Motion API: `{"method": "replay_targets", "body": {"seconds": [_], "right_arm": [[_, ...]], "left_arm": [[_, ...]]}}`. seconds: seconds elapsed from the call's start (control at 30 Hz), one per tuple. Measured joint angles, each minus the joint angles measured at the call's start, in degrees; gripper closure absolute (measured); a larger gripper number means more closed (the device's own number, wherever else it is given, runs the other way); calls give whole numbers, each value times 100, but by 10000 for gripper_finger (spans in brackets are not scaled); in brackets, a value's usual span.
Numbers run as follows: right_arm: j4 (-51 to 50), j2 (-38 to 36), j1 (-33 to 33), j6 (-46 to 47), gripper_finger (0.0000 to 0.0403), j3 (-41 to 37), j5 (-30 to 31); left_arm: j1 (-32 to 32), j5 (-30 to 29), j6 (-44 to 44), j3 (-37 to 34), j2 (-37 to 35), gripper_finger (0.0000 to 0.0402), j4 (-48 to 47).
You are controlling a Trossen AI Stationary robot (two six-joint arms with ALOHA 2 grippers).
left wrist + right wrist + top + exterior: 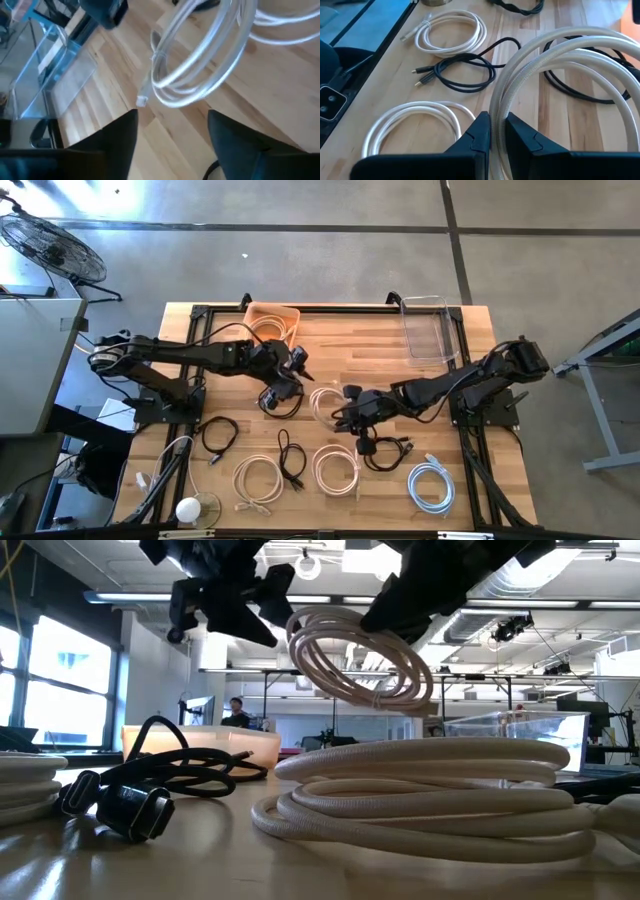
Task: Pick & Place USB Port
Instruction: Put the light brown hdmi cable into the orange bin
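Observation:
A coiled white cable hangs in the air above the table's middle, and my right gripper is shut on it. The low view shows the coil tilted and clear of the cables lying below. My left gripper stands open just left of the coil. In the left wrist view its fingers have nothing between them; the coil and its small connector lie beyond their tips. My right gripper pinches several strands of the coil together at one spot on the loop, between its two fingers. The fingers come slanting down from the table's right side and lie across the strands. The coil is lifted clear of the table, tilted.
An orange bin with a cable in it stands at the far edge, a clear bin to its right. Several coiled cables lie near the front: black, white, black, white, black, pale.

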Motion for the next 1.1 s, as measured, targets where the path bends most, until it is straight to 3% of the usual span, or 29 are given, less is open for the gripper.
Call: {"method": "replay_targets", "body": {"seconds": [0.3,0.47,0.6,0.77,1.1], "right_arm": [[-2,0,0,6,374,0,-20],[37,0,0,6,374,2,-74],[57,0,-4,6,374,2,-175],[71,0,-4,9,374,4,-252],[81,0,-7,9,374,9,-272]], "left_arm": [[-103,1234,556,-3,115,140,-47],[-405,937,1056,0,178,140,32],[-591,441,1100,13,251,140,292],[-602,225,1193,10,377,140,480],[-599,784,1203,-11,708,140,578]]}}
